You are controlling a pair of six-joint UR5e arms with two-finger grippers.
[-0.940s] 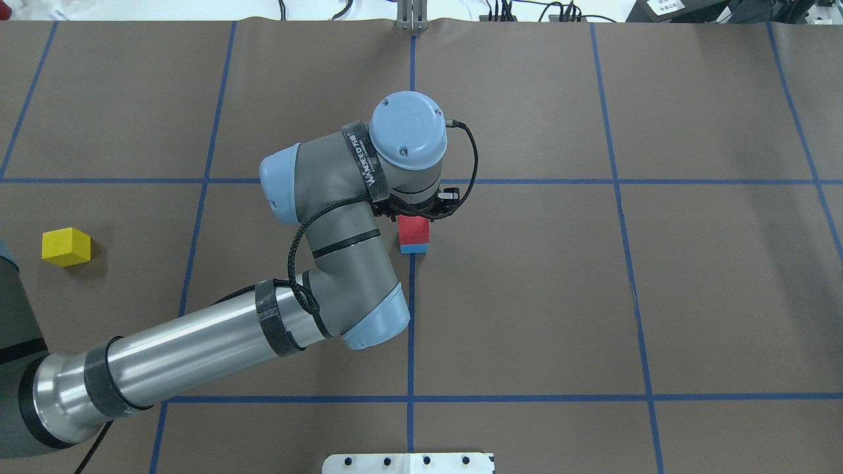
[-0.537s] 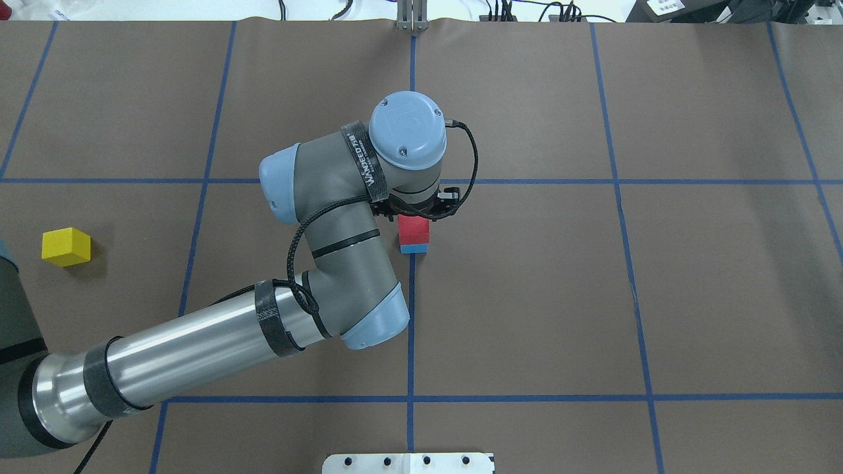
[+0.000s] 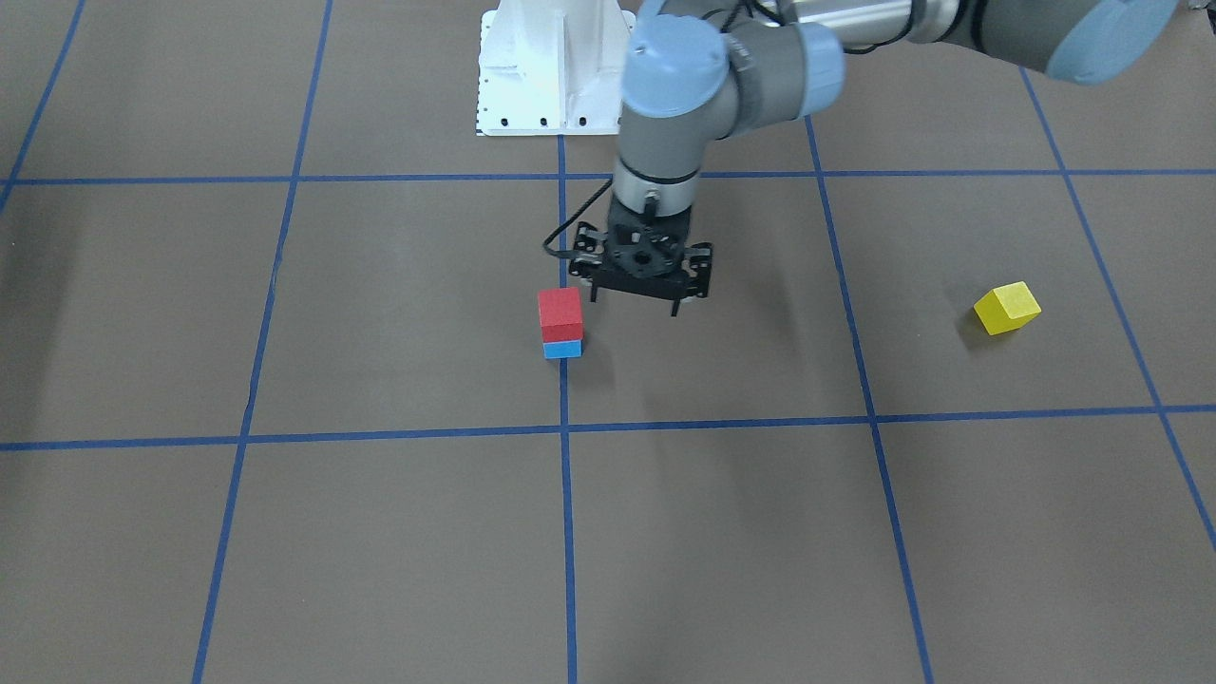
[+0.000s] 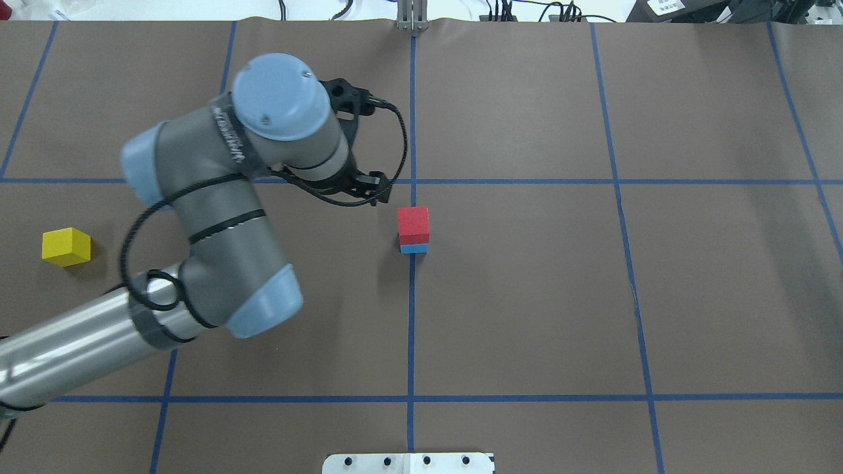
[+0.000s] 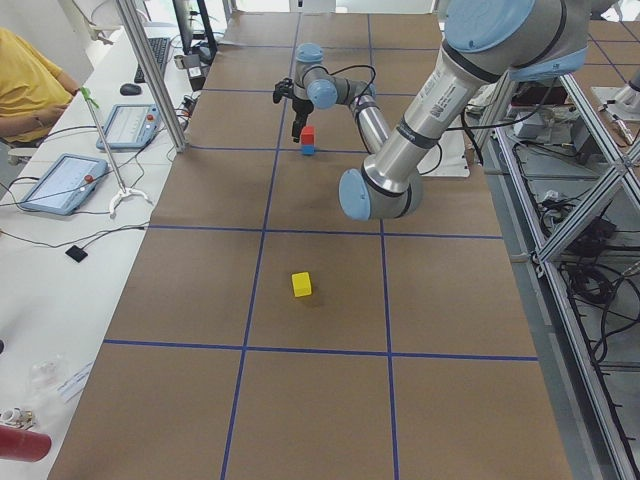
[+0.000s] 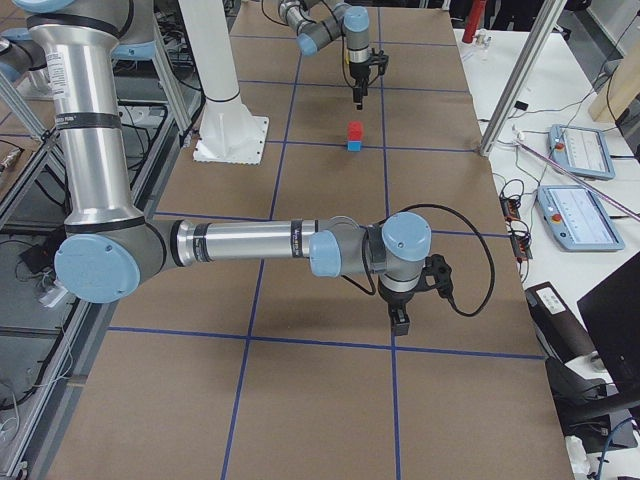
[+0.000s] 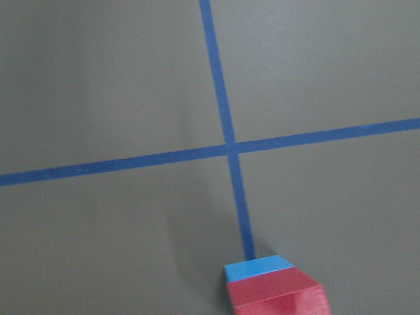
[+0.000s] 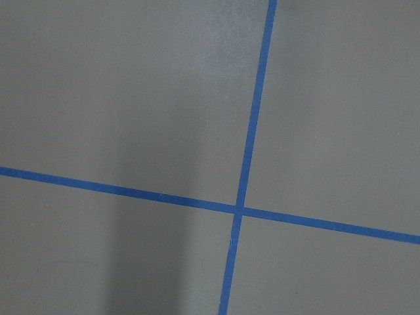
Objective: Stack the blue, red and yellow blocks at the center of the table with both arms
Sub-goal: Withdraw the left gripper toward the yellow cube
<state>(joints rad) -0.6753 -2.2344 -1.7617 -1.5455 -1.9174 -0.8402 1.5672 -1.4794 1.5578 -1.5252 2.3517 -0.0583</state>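
A red block (image 4: 413,224) sits on a blue block (image 4: 413,248) at the table's centre; the stack also shows in the front view (image 3: 560,313) and at the bottom of the left wrist view (image 7: 279,295). A yellow block (image 4: 66,247) lies alone far out on the robot's left (image 3: 1007,308). My left gripper (image 3: 635,302) is open and empty, raised above the table, apart from the stack, which stands to its right. My right gripper (image 6: 400,320) hangs over the right end of the table, shown only in the exterior right view, so I cannot tell its state.
The white robot base plate (image 3: 556,76) stands at the robot's edge of the table. Blue tape lines (image 4: 411,329) divide the brown table cover into squares. Desks with tablets (image 6: 580,150) and metal posts (image 5: 150,70) border the operators' side.
My left gripper has let go of the red block and moved up and to the robot's left, away from the stack. The red block stays on the blue block.
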